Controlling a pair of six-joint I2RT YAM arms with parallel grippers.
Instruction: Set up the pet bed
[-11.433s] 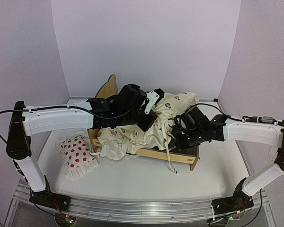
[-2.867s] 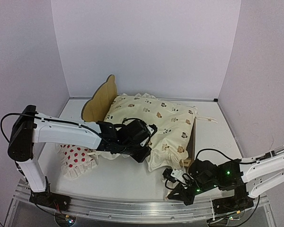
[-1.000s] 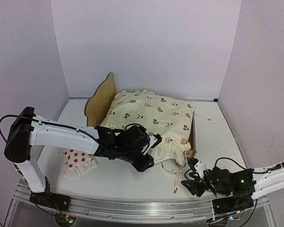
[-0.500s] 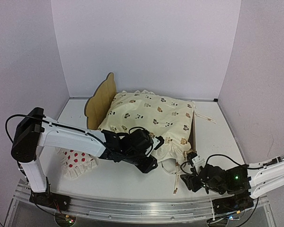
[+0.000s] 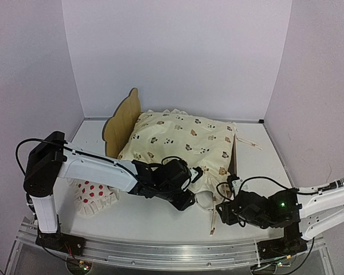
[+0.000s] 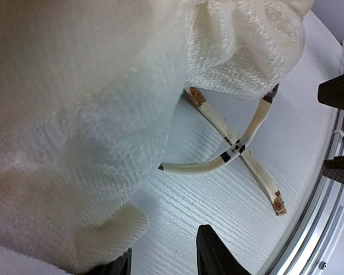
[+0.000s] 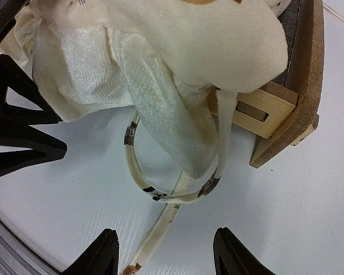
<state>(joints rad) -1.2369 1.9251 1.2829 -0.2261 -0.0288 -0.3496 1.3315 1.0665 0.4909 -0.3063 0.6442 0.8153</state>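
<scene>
Two changes are noted. The quilt (image 5: 178, 137), which lay bunched in the frame some seconds back, now lies spread flat over the pet bed (image 5: 121, 117), its ruffled near corner hanging over the rail onto the table (image 5: 160, 223). Within the last second the right gripper (image 5: 225, 209) has shifted slightly near the foot corner, and the left gripper (image 5: 186, 197) has slid a little along the quilt's near edge.

The pet bed stands mid-table, headboard to the left rear and footboard to the right, its base mostly covered.

Left jaws stand partly open with bare table between them. The quilt's fold lies against one finger, and nothing is gripped. Right jaws stand well apart and empty, low over the loose ties (image 7: 160, 197) that trail from the quilt corner.

Judgement: the covering step looks nearly complete, with tidying of the overhanging corner and ties in hand. The pillow (image 5: 94, 192) lies on the table to the left of the bed, not yet placed.

Markings: no brand, label or legible writing is found. The quilt carries small animal figures only. Dark marks on the ties are too small to read.
</scene>
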